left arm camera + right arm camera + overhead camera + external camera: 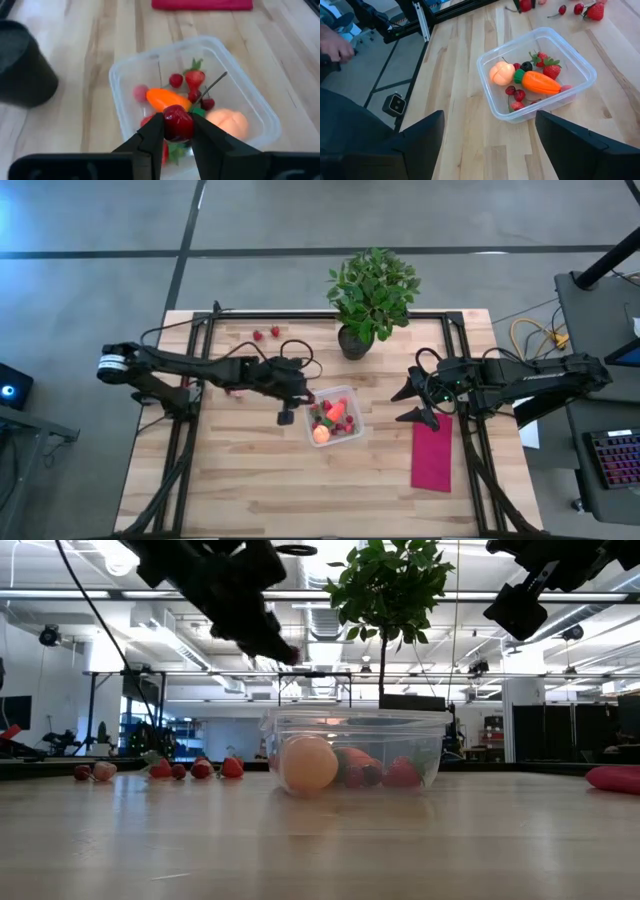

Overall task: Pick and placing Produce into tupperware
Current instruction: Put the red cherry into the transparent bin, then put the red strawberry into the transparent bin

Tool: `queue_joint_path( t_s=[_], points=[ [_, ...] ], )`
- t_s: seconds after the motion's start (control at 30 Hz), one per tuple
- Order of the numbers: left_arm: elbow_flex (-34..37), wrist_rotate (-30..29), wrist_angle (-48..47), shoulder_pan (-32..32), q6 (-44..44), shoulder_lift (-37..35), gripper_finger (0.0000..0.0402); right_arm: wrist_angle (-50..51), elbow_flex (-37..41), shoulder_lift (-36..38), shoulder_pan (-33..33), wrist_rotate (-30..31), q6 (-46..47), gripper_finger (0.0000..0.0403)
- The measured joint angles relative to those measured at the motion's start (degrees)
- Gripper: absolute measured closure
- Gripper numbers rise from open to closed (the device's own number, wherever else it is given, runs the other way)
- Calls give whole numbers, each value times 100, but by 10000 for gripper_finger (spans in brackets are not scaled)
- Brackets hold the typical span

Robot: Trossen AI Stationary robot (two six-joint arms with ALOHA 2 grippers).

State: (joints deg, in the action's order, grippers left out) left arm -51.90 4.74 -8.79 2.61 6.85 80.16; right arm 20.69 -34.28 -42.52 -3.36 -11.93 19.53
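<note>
The clear tupperware (352, 402) stands mid-table and holds an orange carrot (165, 98), a round peach-orange fruit (227, 121) and several small red fruits and strawberries (195, 78). My left gripper (177, 135) hangs above the tupperware's left rim (120, 75), shut on one small glossy red fruit (177, 121). In the high view this gripper (305, 393) sits just left of the container. My right gripper (408, 404) waits open to the container's right, with nothing between its fingers (432, 130). More strawberries (265, 333) lie loose on the table at the far left. My left gripper pinches the small red fruit by its two sides (168, 125) between its two fingertips. The fingers slant down from the table's left side. The fruit is lifted clear, above the tupperware's contents.
A potted green plant (372, 295) stands at the far edge behind the tupperware; its black pot (22, 65) is close to my left gripper. A red cloth (432, 452) lies flat to the right. Bare wood stretches along the near side of the table.
</note>
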Motion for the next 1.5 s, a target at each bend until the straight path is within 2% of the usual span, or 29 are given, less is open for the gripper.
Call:
queue_joint_path(
  t_s=[0.2,0.37,0.43,0.5,0.57,0.63,0.73,0.87,0.93,1.13,1.5],
  points=[
    [-25,622,118,33,-260,567,292,4,0,2,1,-1,-1,94],
    [-280,676,144,36,-305,717,243,4,-2,1,0,0,0,93],
    [-374,453,-20,45,-63,634,226,6,-2,2,0,-2,0,95],
    [-486,-162,-368,70,180,527,212,4,-1,1,0,-2,0,96],
    [-644,-922,-1139,179,257,373,203,6,-2,1,0,1,0,96],
    [-839,-1193,-1931,478,257,295,200,0,-2,0,0,0,0,94],
    [-832,-965,-2928,1053,249,286,199,0,-2,2,0,1,0,91],
    [-632,19,-2946,1847,111,398,199,2,-2,2,0,0,0,90],
    [-590,287,-2961,2152,66,541,199,4,-2,2,0,-1,0,92],
    [-639,161,-2862,2520,490,889,198,4,-2,2,1,-1,0,94],
    [-678,18,-2662,2553,598,1629,198,5,-2,0,0,1,0,92]
  ],
)
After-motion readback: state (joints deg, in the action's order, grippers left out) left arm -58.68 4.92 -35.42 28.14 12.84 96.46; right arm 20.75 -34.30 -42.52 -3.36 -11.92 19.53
